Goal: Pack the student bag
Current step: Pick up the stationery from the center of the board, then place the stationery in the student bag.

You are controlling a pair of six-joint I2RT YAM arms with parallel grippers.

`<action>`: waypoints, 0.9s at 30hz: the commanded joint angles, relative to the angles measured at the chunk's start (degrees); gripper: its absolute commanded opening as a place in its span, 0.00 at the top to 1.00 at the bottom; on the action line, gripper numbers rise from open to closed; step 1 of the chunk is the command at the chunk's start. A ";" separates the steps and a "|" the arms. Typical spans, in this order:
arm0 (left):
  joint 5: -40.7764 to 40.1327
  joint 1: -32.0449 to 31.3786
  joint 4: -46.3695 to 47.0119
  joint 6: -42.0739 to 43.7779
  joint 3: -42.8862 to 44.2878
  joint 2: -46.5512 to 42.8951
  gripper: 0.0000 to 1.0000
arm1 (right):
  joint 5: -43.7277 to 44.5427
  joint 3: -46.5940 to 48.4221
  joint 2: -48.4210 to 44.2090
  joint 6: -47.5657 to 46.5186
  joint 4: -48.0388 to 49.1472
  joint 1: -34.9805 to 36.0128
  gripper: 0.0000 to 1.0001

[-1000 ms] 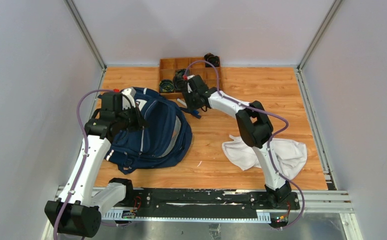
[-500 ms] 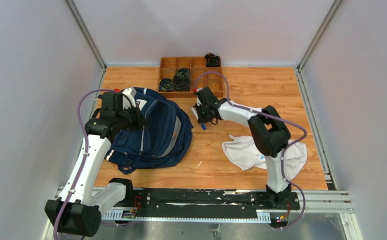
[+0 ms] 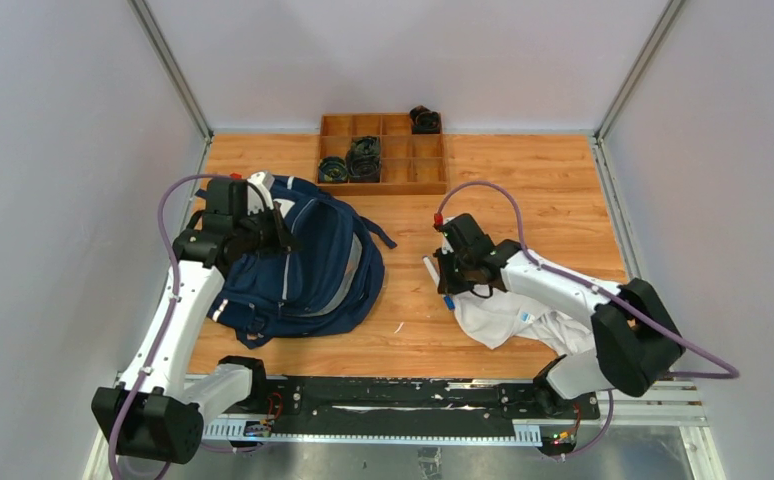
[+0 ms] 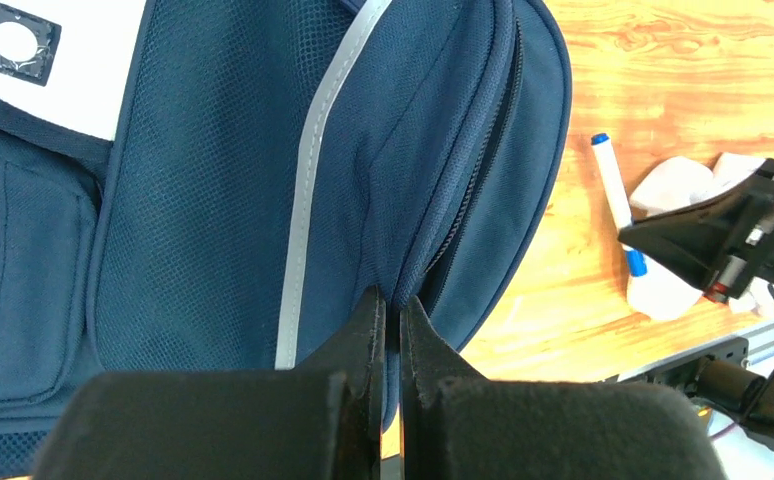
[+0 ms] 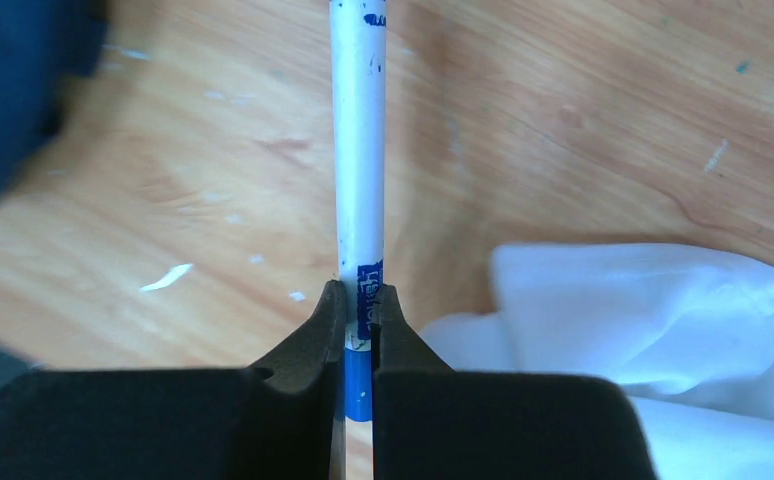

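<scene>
From above, the left arm (image 3: pixel 178 300) climbs from its base at the near left corner and bends over the student bag (image 3: pixel 313 270). The bag lies on the left half of the table (image 3: pixel 523 190), and the left gripper (image 3: pixel 268 238) is down on its far left part. The right arm (image 3: pixel 563 290) lies low, elbow out at the near right, forearm stretched leftward toward the middle. The right gripper (image 3: pixel 445 285) sits just right of the bag, apart from it, clamped on a white marker (image 3: pixel 429 270) with blue on it. A white cloth (image 3: pixel 508 315) is crumpled under and beside that forearm. A wooden tray (image 3: pixel 408 172) with dark coiled things (image 3: pixel 363 155) in some compartments stands at the far edge, well apart from both grippers. The left wrist camera shows its jaws pressed together on a fold of navy fabric right at a zip seam, a grey stripe just left of them. Past the bag's right edge are bare wood, the marker and the other gripper. The right wrist camera shows its jaws tight around the marker at its blue band, the white barrel pointing away over the wood. The cloth lies close on the right, and a blurred navy edge of the bag shows at the far left.
</scene>
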 commanded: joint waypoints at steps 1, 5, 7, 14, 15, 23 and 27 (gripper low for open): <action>2.07 0.53 3.29 -1.76 1.88 -1.06 1.00 | -11.02 6.36 -3.80 2.58 -0.28 0.75 1.00; 1.98 0.53 3.39 -1.94 1.43 -1.63 1.00 | -19.17 9.71 -3.97 10.56 8.75 1.85 1.00; 2.29 0.53 3.38 -2.07 1.04 -2.11 1.00 | -19.20 12.46 -2.25 12.45 12.05 4.09 1.00; 3.77 0.51 4.34 -3.12 -0.36 -3.46 1.00 | -17.95 24.30 9.94 18.18 19.17 12.10 1.00; 4.08 0.52 4.44 -3.22 -0.52 -3.56 1.00 | -17.91 25.55 11.38 19.02 20.63 12.40 1.00; 6.04 0.53 6.94 -4.95 -2.56 -4.27 1.00 | -16.22 35.51 22.59 23.84 20.94 12.63 1.00; 6.90 0.53 8.74 -6.12 -3.45 -3.74 1.00 | -15.96 40.40 27.90 24.93 21.15 13.31 0.76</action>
